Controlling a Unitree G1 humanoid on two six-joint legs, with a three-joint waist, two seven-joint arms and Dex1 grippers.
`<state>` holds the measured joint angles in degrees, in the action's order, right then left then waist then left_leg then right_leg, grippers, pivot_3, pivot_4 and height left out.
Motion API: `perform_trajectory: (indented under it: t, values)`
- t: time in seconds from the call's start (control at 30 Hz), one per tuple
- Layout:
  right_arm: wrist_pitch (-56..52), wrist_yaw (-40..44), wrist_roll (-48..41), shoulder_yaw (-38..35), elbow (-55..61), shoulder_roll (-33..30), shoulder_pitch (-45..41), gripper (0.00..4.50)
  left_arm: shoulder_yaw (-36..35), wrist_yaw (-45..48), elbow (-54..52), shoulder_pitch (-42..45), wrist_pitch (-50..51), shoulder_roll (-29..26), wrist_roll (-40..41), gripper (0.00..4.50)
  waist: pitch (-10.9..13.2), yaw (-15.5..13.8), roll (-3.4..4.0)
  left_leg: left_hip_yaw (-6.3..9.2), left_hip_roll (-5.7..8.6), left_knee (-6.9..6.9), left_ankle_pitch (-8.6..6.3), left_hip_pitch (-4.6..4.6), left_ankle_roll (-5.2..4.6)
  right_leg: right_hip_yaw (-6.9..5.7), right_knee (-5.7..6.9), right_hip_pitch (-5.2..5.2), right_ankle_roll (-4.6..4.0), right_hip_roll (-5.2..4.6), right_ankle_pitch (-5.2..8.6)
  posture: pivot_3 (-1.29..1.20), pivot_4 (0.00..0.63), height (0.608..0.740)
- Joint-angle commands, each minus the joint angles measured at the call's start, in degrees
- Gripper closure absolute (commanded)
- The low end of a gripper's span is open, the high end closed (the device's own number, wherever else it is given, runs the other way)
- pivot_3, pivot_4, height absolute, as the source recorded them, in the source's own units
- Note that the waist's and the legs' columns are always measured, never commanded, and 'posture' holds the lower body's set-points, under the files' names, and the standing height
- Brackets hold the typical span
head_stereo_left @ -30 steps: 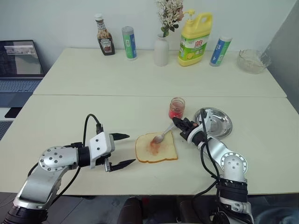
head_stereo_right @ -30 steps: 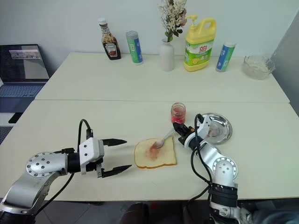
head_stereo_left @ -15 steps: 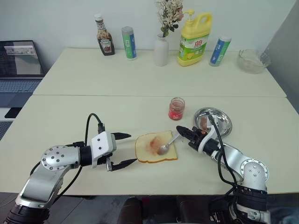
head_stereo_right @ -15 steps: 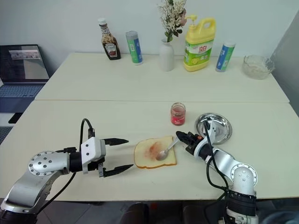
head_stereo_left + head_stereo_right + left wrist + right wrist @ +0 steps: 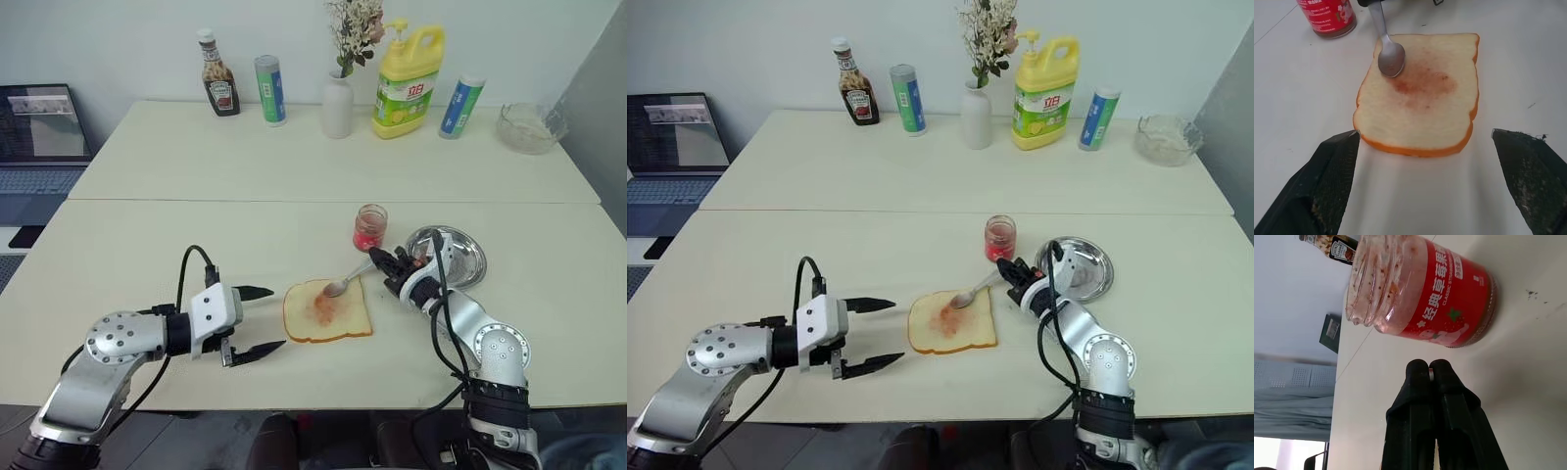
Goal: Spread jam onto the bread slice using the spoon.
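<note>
The bread (image 5: 328, 310) lies flat on the near table (image 5: 147, 255), in front of the robot and between the two arms. A red smear of jam (image 5: 1422, 83) is seen on its middle. The spoon (image 5: 345, 280) is held by its handle in the right gripper (image 5: 380, 259), whose fingers are pressed together on it. The handle runs from the gripper down towards the bread, and the bowl of the spoon rests on the far edge of the slice, beside the smear.

The jar (image 5: 370, 227) stands upright, without a lid, just behind the right gripper and beside the steel dish (image 5: 460, 257). Its red label is seen close in the right wrist view.

The left gripper (image 5: 257, 320) is held just left of the bread with its two fingers spread wide; nothing is between them, and the slice is not touched by them.

On the far table a ketchup bottle (image 5: 219, 86), a vase (image 5: 338, 106) with flowers, a yellow soap bottle (image 5: 408, 83) and a glass bowl (image 5: 530, 128) are placed in a row.
</note>
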<state>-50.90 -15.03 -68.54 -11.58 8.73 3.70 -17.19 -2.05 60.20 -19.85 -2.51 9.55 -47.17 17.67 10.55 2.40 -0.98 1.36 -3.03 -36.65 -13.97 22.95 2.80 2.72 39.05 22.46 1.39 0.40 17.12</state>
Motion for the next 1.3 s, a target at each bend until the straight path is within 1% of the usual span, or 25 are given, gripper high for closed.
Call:
perform_trajectory:
  t: [0.03, 0.2, 0.37, 0.43, 0.5, 0.57, 0.77, 0.9, 1.0, 1.1, 1.17, 1.3]
  values:
    - [-2.8, 2.0, -2.4, 2.6, 2.4, 0.2, 0.0, 4.49, -0.6, 0.1, -1.8, 0.2, -0.9, -0.4, 0.2, 0.0, 0.0, 0.0, 0.0, 0.0, -0.02, 0.0, 0.0, 0.0, 0.0, 0.0, 0.0, 0.0, 0.0, 0.02, 0.0, 0.0, 0.15, 0.74]
    - [-8.7, 6.3, -3.7, 5.8, 5.3, -5.0, 1.4, 4.49, -0.5, 0.0, -2.1, 0.3, -0.8, -0.3, 0.1, 0.0, 0.0, 0.0, 0.0, -0.01, -0.02, 0.01, 0.0, 0.02, 0.0, -0.01, -0.02, 0.01, -0.02, 0.02, 0.01, 0.0, 0.15, 0.74]
    - [-9.6, 8.0, -4.7, 4.3, 6.0, -9.4, 1.3, 4.49, -0.5, -0.2, -2.3, 0.4, -0.6, -0.2, 0.2, 0.0, 0.0, -0.1, 0.0, -0.01, -0.01, 0.0, 0.0, 0.01, 0.0, -0.01, -0.01, 0.01, -0.02, 0.01, 0.01, 0.0, 0.15, 0.74]
    - [-7.9, 7.1, -5.7, 2.4, 5.1, -9.2, -0.7, 4.49, -0.6, -0.3, -2.4, 0.3, -0.5, -0.2, 0.2, 0.0, 0.0, -0.1, 0.0, -0.01, -0.02, 0.0, 0.0, 0.01, 0.0, -0.01, -0.01, 0.01, -0.02, 0.02, 0.01, 0.0, 0.15, 0.74]
    - [-5.4, 5.8, -5.4, 0.8, 3.4, -7.6, -2.7, 4.49, -0.7, -0.3, -2.4, 0.3, -0.5, -0.2, 0.3, 0.0, 0.0, -0.1, 0.0, -0.01, -0.02, 0.0, 0.0, 0.02, 0.0, -0.01, -0.01, 0.01, -0.01, 0.03, 0.02, 0.0, 0.15, 0.74]
    - [-3.2, 5.4, -3.1, 0.2, 0.9, -6.6, -4.3, 4.49, -0.7, -0.3, -2.5, 0.3, -0.4, -0.2, 0.4, 0.0, 0.0, 0.0, 0.0, -0.01, -0.05, 0.0, 0.0, 0.01, 0.0, 0.0, -0.01, 0.01, -0.01, 0.07, 0.02, 0.0, 0.15, 0.74]
    - [-1.3, 7.0, 1.4, 1.5, -2.9, -5.1, -5.5, 4.49, -0.7, 0.0, -2.8, 0.4, -0.2, -0.4, 0.7, 0.0, 0.0, 0.0, 0.0, -0.05, -0.27, 0.02, 0.0, 0.04, 0.0, 0.0, -0.02, 0.09, -0.05, 0.26, 0.0, 0.0, 0.15, 0.74]
    - [-3.9, 7.5, 0.7, 2.8, -1.0, -4.4, -3.9, 4.49, -0.5, 0.2, -3.3, 1.0, 0.2, -0.4, 1.0, 0.0, 0.0, -0.1, 0.0, -0.08, -0.44, 0.02, 0.0, 0.06, 0.01, 0.02, 0.0, 0.17, -0.14, 0.41, -0.05, 0.0, 0.15, 0.74]
    - [-6.3, 7.9, -1.3, 2.3, 1.7, -5.9, -1.6, 4.49, -0.3, 0.4, -3.8, 1.5, 0.9, -0.4, 1.3, 0.0, 0.0, -0.1, 0.0, -0.07, -0.5, 0.02, 0.0, 0.06, 0.01, 0.01, 0.01, 0.17, -0.22, 0.47, -0.07, 0.0, 0.15, 0.74]
    - [-8.9, 9.7, -4.4, 0.8, 5.7, -10.1, 1.0, 4.49, 0.0, 1.3, -4.9, 1.7, 1.7, -0.6, 2.0, 0.0, 0.0, -0.3, 0.0, -0.08, -0.49, 0.02, 0.0, 0.06, 0.01, 0.01, 0.0, 0.17, -0.23, 0.46, -0.07, 0.0, 0.15, 0.74]
    - [-8.9, 10.7, -5.0, 0.4, 7.2, -12.4, 1.6, 4.49, 0.0, 1.4, -5.3, 2.3, 2.4, -0.5, 2.4, 0.0, 0.0, -0.4, 0.0, -0.12, -0.48, 0.01, 0.0, 0.06, 0.01, 0.06, -0.02, 0.17, -0.23, 0.46, -0.07, 0.0, 0.15, 0.74]
    - [-8.0, 10.8, -7.0, -0.3, 8.7, -13.7, 1.4, 4.49, 0.2, 1.0, -5.7, 4.5, 4.6, 0.0, 3.6, 0.0, 0.0, -0.4, 0.0, -0.09, -0.56, 0.01, 0.0, 0.02, 0.01, 0.04, 0.0, 0.17, -0.11, 0.57, 0.0, 0.0, 0.15, 0.74]
